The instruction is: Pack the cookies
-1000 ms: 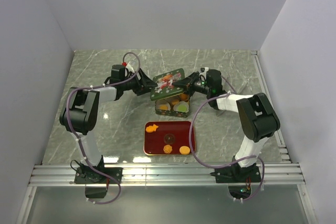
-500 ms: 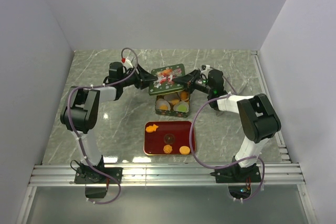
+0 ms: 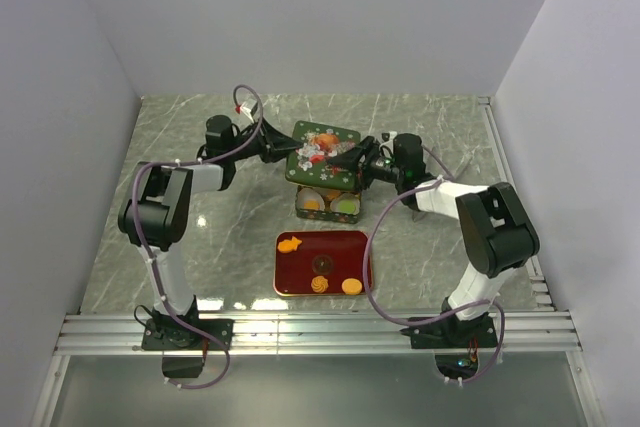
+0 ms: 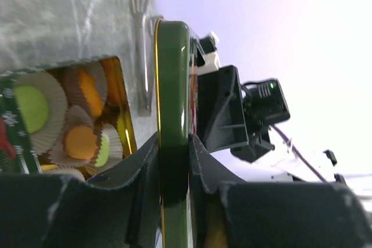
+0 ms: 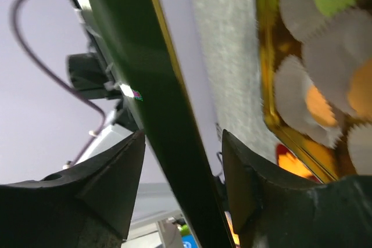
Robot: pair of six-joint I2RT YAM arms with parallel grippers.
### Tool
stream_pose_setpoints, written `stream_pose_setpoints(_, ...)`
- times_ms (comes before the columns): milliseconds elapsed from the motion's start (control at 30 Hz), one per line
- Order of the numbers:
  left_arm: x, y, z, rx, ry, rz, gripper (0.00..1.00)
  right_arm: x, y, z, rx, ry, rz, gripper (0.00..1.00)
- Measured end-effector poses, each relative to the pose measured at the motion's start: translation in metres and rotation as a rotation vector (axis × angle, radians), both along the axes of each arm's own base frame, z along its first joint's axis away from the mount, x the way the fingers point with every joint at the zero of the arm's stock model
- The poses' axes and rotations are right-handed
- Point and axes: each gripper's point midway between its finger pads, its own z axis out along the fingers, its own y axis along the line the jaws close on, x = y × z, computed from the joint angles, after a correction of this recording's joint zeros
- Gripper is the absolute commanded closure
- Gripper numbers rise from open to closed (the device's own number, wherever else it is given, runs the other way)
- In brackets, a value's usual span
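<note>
As the left gripper (image 4: 173,149) closed on the lid (image 4: 173,74), the right gripper (image 5: 183,137) opened and freed it; three cookies (image 3: 321,265) lay unpacked on the tray (image 3: 368,269).

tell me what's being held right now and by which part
The left gripper pinches the green tin lid by the rim on one side. The right gripper straddles the opposite edge, jaws open, not gripping.
</note>
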Motion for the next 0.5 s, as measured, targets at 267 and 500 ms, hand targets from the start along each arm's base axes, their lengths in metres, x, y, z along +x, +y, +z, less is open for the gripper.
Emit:
stream_pose_setpoints(267,-0.014,-0.013,-0.011,-0.008,0.027,-0.086,0.89,-0.018,-0.009,-0.02,-0.136,0.026,0.043,0.36)
stream_pose_setpoints(500,-0.021,-0.022,-0.026,0.035,0.049,-0.098,0.89,-0.023,-0.027,-0.033,-0.276,0.043,0.049,0.36)
